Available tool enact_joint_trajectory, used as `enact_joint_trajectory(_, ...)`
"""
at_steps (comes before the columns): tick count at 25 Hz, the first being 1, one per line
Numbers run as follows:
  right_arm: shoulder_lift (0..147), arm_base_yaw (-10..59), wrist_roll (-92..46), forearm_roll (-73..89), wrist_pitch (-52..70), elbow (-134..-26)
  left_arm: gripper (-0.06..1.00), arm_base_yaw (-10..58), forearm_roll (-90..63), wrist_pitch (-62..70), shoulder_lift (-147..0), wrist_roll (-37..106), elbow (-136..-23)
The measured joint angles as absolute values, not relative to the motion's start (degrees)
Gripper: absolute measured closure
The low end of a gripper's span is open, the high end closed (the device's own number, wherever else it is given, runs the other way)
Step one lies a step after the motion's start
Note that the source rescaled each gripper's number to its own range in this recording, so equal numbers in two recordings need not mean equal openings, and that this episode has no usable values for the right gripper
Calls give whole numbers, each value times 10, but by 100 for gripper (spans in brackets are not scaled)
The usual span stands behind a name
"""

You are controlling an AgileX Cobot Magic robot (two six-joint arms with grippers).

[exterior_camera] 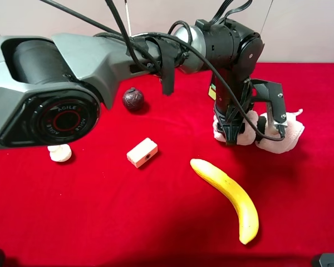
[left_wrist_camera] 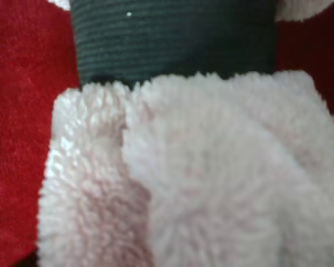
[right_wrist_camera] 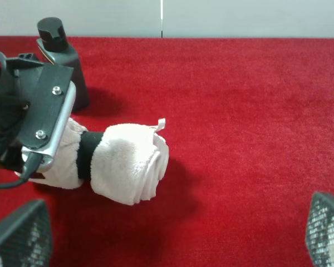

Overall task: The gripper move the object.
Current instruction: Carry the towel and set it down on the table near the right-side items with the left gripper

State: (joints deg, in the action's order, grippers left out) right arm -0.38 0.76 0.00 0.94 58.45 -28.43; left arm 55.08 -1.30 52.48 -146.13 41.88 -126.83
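The object, a pale pink rolled towel (exterior_camera: 291,132) with a black band, lies on the red cloth at the right. My left gripper (exterior_camera: 234,131), a dark claw, reaches across and presses down on the towel's left half; one dark finger (exterior_camera: 230,135) shows in front of the roll. How the jaws stand is hidden. The left wrist view is filled by the fluffy towel (left_wrist_camera: 211,178) and its black band (left_wrist_camera: 172,39). From the right wrist view the towel (right_wrist_camera: 128,164) lies ahead with the left arm's wrist (right_wrist_camera: 42,114) on it. My right gripper (right_wrist_camera: 172,239) is open, well short of the towel, holding nothing.
A yellow banana (exterior_camera: 231,197) lies in front of the towel. A small white block (exterior_camera: 142,152), a dark round ball (exterior_camera: 133,99) and a small white figure (exterior_camera: 60,152) sit to the left. A black bottle (right_wrist_camera: 61,55) stands behind the towel.
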Motion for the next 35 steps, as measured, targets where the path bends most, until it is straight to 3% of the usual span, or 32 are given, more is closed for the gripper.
enact_joint_trajectory(6, -4, 8, 0, 10, 584, -284, 24, 551, -38, 525, -1461, 419, -1268)
enact_joint_trajectory(13, -4, 8, 0, 10, 584, -284, -2, 551, -41, 522, -1461, 405, -1268)
enact_joint_trajectory(26, -4, 8, 0, 10, 585, -284, -5, 543, -41, 530, -1437, 398, -1268)
enact_joint_trajectory(35, -4, 8, 0, 10, 585, -284, -5, 541, -40, 640, -1381, 397, -1270)
